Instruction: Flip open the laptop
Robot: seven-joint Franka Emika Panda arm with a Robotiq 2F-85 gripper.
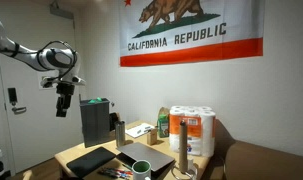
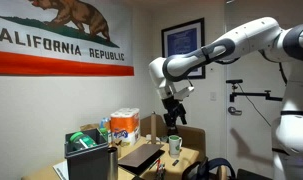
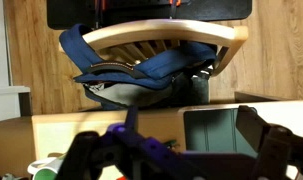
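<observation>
The thin grey-silver laptop (image 1: 151, 156) lies closed on the wooden table, between a flat black slab (image 1: 89, 160) and the paper towel rolls; it also shows in an exterior view (image 2: 141, 157). A white mug with a green inside (image 1: 141, 168) stands just in front of it. My gripper (image 1: 64, 103) hangs high in the air, well above and to the side of the table, also seen in an exterior view (image 2: 174, 117). In the wrist view its fingers (image 3: 181, 158) are spread wide and hold nothing. I cannot make out the laptop in the wrist view.
An upright dark grey box (image 1: 94, 120) stands at the back of the table. Paper towel rolls (image 1: 196, 132), a bottle and small items crowd the table (image 1: 66, 155). The wrist view shows the black slab (image 3: 211, 130) and a chair with blue cloth (image 3: 141, 65).
</observation>
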